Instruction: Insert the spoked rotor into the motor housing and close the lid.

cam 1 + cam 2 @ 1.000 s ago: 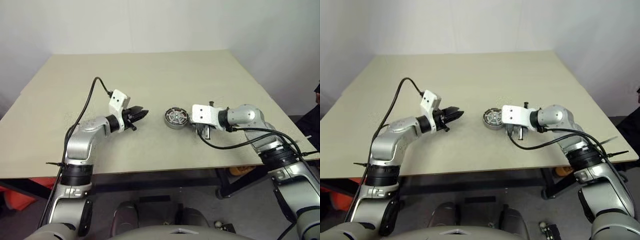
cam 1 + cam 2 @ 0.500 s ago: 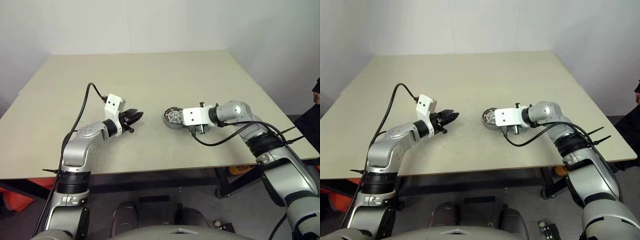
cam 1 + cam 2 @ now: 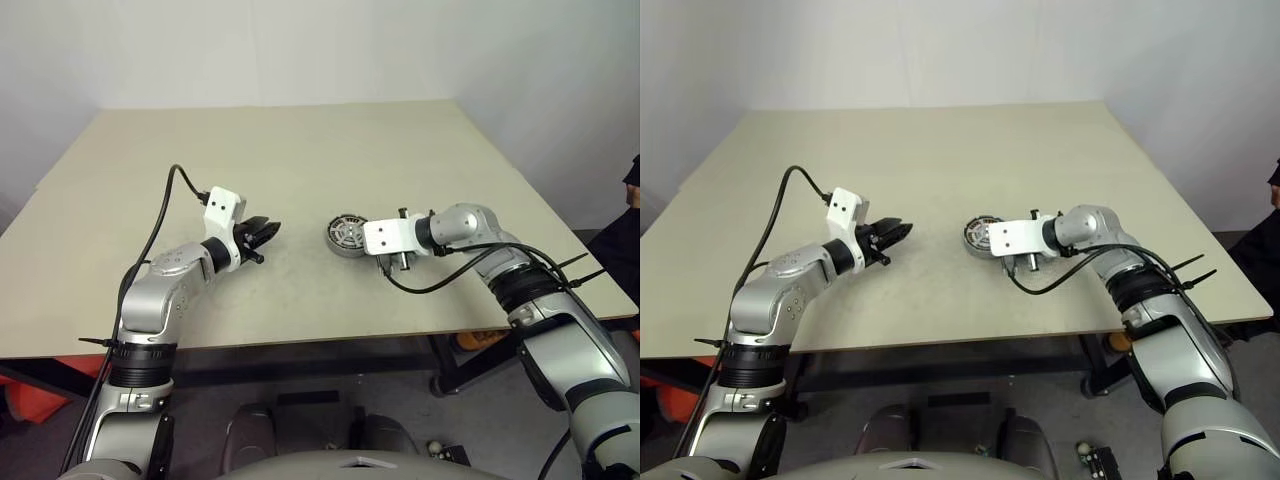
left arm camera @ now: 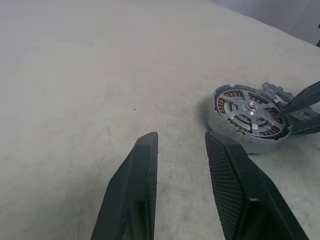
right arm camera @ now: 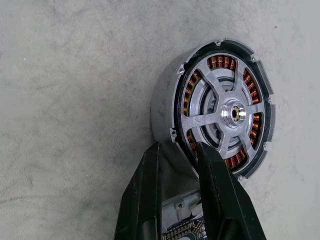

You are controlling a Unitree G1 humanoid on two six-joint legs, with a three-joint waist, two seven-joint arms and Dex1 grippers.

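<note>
The motor housing (image 5: 162,110) lies on the table (image 3: 300,150) with copper windings around its inside. The spoked rotor (image 5: 235,112) sits in it, silver spokes running from hub to rim. My right gripper (image 5: 177,147) reaches the housing from its right side. Its jaws stand a little apart at the rim, one finger (image 5: 150,170) outside the wall and the other over the rim. My left gripper (image 3: 262,232) hangs open a hand's width above the table to the left of the housing (image 3: 347,236), a short way off, nothing between its fingers (image 4: 145,165). The lid is out of view.
The table's front edge (image 3: 320,340) runs close below both arms. A black cable (image 3: 165,215) loops up from my left wrist, and another (image 3: 450,280) hangs from the right wrist over the table.
My right hand has shifted left, closer against the housing, and its forearm has swung round. The left gripper and the housing stay about where they were.
</note>
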